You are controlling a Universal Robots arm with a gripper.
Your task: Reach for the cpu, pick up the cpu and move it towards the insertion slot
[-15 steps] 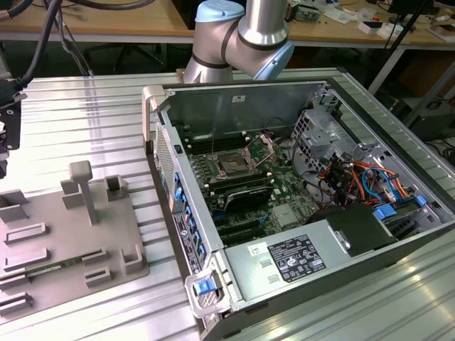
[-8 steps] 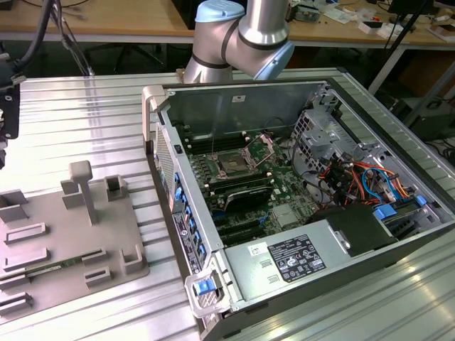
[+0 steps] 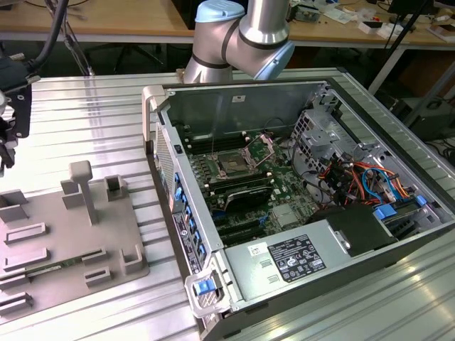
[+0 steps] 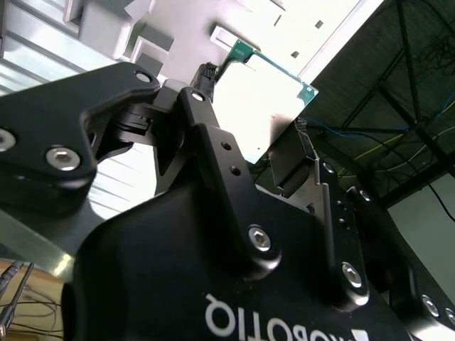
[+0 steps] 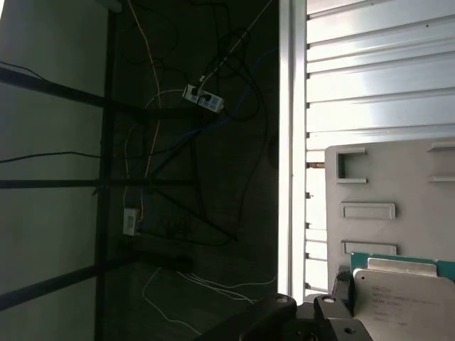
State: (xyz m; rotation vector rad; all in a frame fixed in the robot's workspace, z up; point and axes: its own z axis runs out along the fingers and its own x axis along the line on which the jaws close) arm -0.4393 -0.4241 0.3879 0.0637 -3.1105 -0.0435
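In both wrist views the cpu (image 4: 266, 99) (image 5: 405, 295) is a pale silvery square with a green rim. It sits between the black fingers (image 4: 202, 106) of my gripper (image 4: 256, 124), which is shut on its edges. The chip hangs over the grey tray's edge and the dark floor beyond. In the exterior view my gripper (image 3: 7, 145) hovers at the far left, above the grey tray (image 3: 67, 238). The insertion slot (image 3: 233, 165) lies well to the exterior view's right. It sits inside the open computer case, with a dark centre, a silver frame and its bracket raised.
The grey tray carries raised holders and an upright post (image 3: 84, 186). The case's side wall (image 3: 178, 213) stands between tray and socket. Black memory slots (image 3: 245, 195), a drive cage and cables (image 3: 355, 174) crowd the case. The ribbed metal table's edge (image 5: 291, 142) drops to the floor.
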